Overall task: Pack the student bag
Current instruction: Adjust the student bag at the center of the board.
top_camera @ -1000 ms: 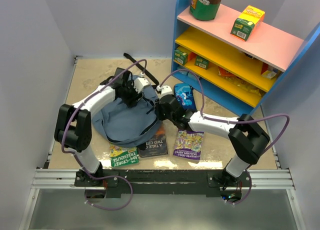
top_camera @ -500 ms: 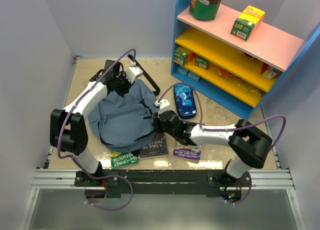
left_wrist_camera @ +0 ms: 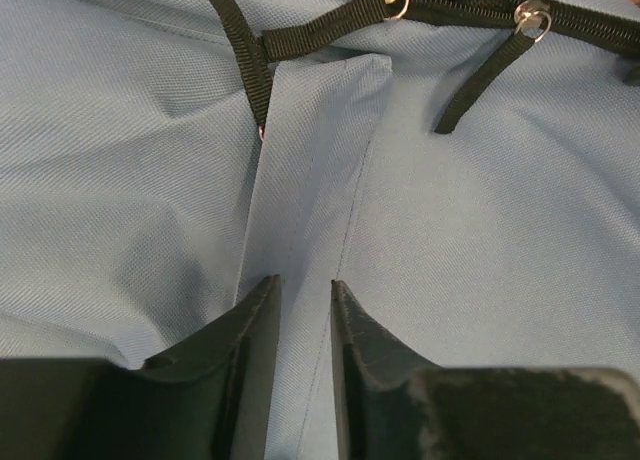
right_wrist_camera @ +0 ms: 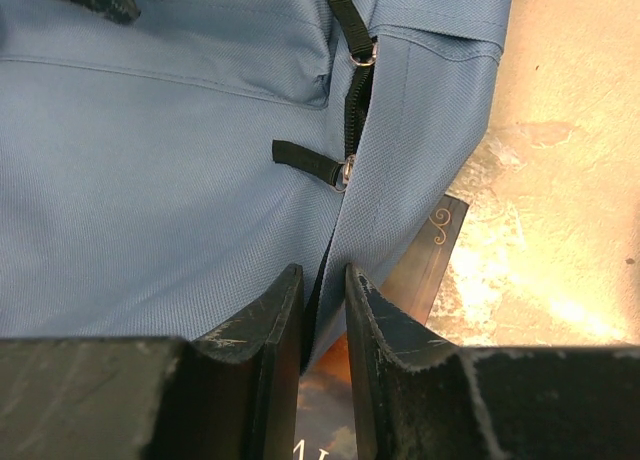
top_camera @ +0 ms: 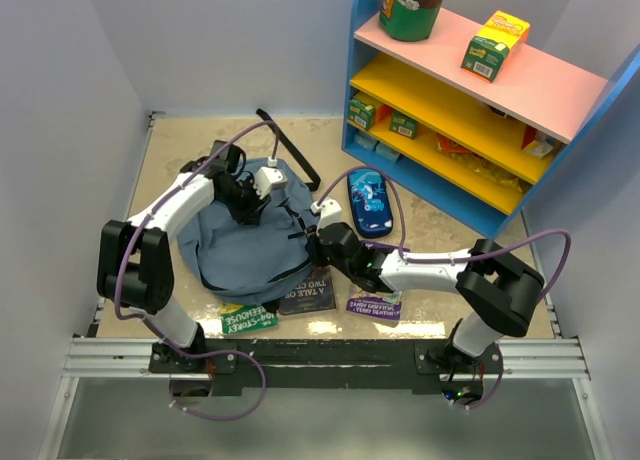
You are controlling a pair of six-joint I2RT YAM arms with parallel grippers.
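Observation:
The student bag (top_camera: 240, 245) is a slate-blue backpack lying flat on the table at centre left. My left gripper (top_camera: 256, 193) rests on its upper part; in the left wrist view the fingers (left_wrist_camera: 303, 283) stand a narrow gap apart, just over a raised fold of the bag's fabric (left_wrist_camera: 480, 230). My right gripper (top_camera: 316, 246) is at the bag's right edge; in the right wrist view its fingers (right_wrist_camera: 322, 270) are closed on the fabric edge (right_wrist_camera: 150, 160) beside the black zipper (right_wrist_camera: 352, 90). A dark book (top_camera: 308, 292) lies partly under that edge and also shows in the right wrist view (right_wrist_camera: 425, 270).
A green book (top_camera: 248, 316) and a purple book (top_camera: 375, 302) lie near the front edge. A dark-blue pencil case (top_camera: 368, 200) lies right of the bag. A black strap (top_camera: 285, 148) trails behind the bag. A blue shelf unit (top_camera: 470, 110) with boxes stands at the back right.
My left gripper has moved from the bag's far rim back down onto its upper middle. My right gripper shifted slightly toward the table's front along the bag's right edge, then stayed. The bag's shape shifted slightly.

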